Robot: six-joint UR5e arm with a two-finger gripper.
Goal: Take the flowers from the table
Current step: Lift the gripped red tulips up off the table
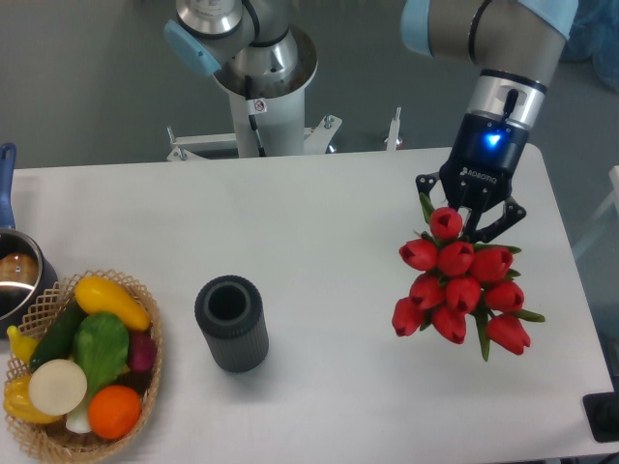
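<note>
Pincer (471,220): right-centre of frame, tilted about halfway between down and level, fingers closed round the stems of the flowers (462,288); grip spot itself mostly hidden behind the top bloom.
Flowers: red tulip bunch hangs heads-down below the pincer, right-centre to lower right. Look clear of the bench (290,232), judging by how they dangle, tho contact can't be ruled out from this angle.
Task status: pick looks basically done; what's left prob. just holding/clearing height.
Risk 1: slip. Stems thin + smooth, bloom mass heavy and low; a narrow hold near the stem ends could let the bunch slide out, esp. w/ a quick move.
Risk 2: partial grab. Can't tell if every stem is pinched; a loose one could drop out of the bunch. Tie band not visible here.
Risk 3: swing. Bunch hangs off to lower right of the pincer, so fast travel may set it swaying and brush the bench.
Risk 4: crush. Too hard a squeeze could kink stems.
Neighbours: dark ribbed cylinder (232,323) lower centre-left, well apart; wicker basket (48,425) w/ veg at lower left, far off; pot (17,275) at left edge. None in the way unless the arm crosses left while low.
</note>
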